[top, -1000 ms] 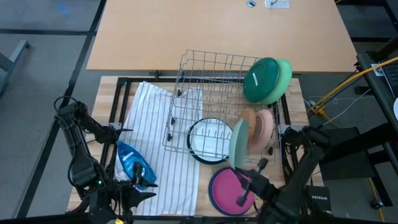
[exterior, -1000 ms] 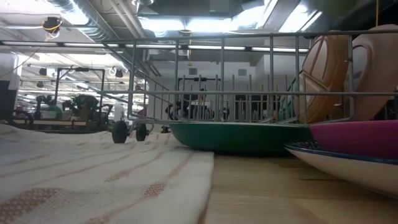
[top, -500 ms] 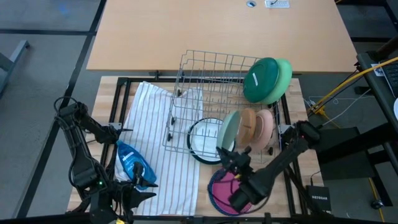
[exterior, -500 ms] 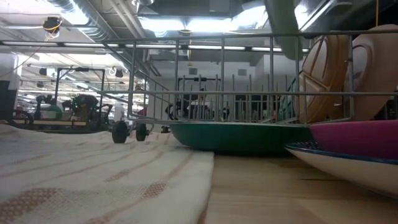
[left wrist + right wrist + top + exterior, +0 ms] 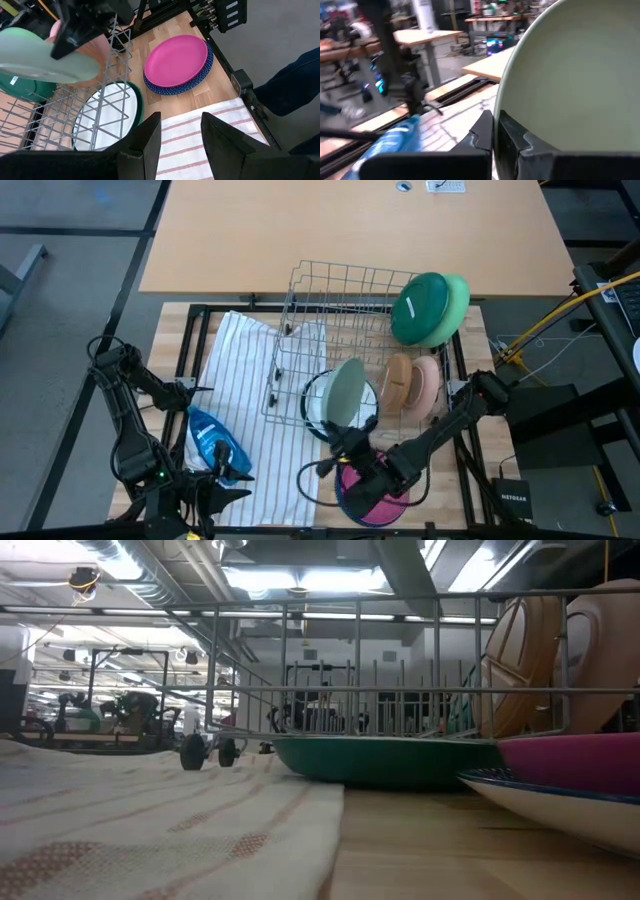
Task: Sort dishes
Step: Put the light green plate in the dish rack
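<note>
progress: partway | right gripper (image 5: 345, 442) clenched on round sage plastic plate (image 5: 345, 392), lifted over grey wire rack (image 5: 330, 310) | done: magenta plastic plate (image 5: 370, 485) stacked at table's (image 5: 175, 350) near edge | left: tan plastic plate (image 5: 399, 383), peach plastic plate (image 5: 427, 383) racked | left gripper (image 5: 180, 132) parted, empty

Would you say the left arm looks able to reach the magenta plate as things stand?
Probably not easily: the right pincer, shut on the sage plate, hangs with its arm right over the magenta plate, while the left pincer waits above the striped towel.

A light wooden desk (image 5: 350, 230) stands on grey floor (image 5: 70, 280); beyond it, a workshop with bright ceiling lights (image 5: 290, 578), silver ducts (image 5: 150, 565) and distant workbenches (image 5: 427, 35).
</note>
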Controlling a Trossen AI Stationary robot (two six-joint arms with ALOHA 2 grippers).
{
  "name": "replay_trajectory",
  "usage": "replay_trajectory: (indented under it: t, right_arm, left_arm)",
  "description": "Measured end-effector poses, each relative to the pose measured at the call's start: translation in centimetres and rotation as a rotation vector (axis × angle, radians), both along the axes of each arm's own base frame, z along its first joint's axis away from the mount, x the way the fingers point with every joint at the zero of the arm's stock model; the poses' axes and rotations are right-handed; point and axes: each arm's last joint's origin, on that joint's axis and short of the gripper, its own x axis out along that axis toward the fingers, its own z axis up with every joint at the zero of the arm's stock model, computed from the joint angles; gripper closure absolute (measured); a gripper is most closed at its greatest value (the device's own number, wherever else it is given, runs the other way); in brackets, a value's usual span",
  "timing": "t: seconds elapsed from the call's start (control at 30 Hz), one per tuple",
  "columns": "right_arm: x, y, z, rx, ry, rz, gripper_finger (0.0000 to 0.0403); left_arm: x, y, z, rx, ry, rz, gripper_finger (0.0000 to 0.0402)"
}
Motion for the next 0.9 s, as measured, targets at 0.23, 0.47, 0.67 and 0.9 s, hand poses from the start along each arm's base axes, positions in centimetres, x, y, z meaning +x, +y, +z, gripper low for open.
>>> replay_trajectory:
  t: [0.23, 0.47, 0.67, 0.9]
  right_arm:
    - [3.1, -2.2, 2.8, 0.006, 0.009, 0.129, 0.0393]
    - [5.4, -4.3, 4.8, -0.019, -0.061, 0.339, 0.0393]
    - [6.6, -6.0, 7.4, -0.152, -0.227, 0.504, 0.0392]
    - [6.2, -10.6, 10.6, -0.176, -0.3, 0.553, 0.0392]
  left_arm:
    - [0.0, 0.0, 0.0, -0.009, -0.001, 0.005, 0.0273]
    - [0.0, 0.0, 0.0, -0.013, -0.001, 0.007, 0.0273]
    - [0.0, 0.0, 0.0, -0.037, -0.002, 0.02, 0.0273]
    - [0.0, 0.0, 0.0, -0.085, -0.005, 0.048, 0.0273]
